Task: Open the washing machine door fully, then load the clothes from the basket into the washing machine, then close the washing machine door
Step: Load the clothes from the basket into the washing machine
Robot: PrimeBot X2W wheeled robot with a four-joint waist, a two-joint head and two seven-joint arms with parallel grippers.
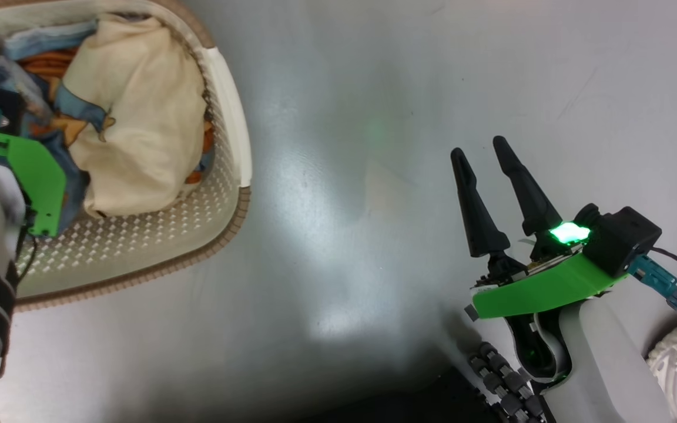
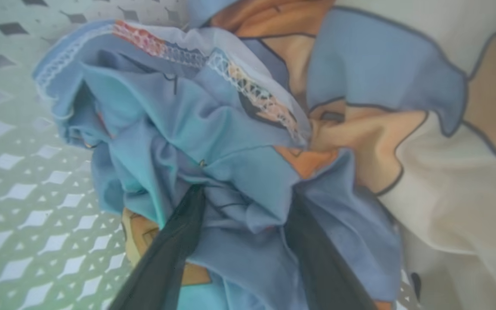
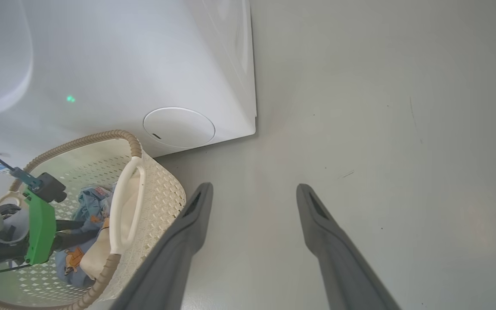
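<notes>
Your left gripper (image 2: 246, 193) stands spread, astride a bunched fold of the light blue cartoon-printed garment (image 2: 166, 129), which lies towards the left edge of the cream perforated plastic basket (image 1: 230, 117). It looks light, limp and slippery, so pinch that thick bunch. Your right gripper (image 1: 479, 148) hangs spread and empty.

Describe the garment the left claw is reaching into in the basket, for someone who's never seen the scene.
Find the white washing machine; the cream perforated basket stands on the floor right by it. Two bundles lie inside, and the left claw straddles the light blue garment. Unlike the smooth cream-white bundle beside it, it is crumpled blue fabric with orange-brown cartoon patches.
</notes>
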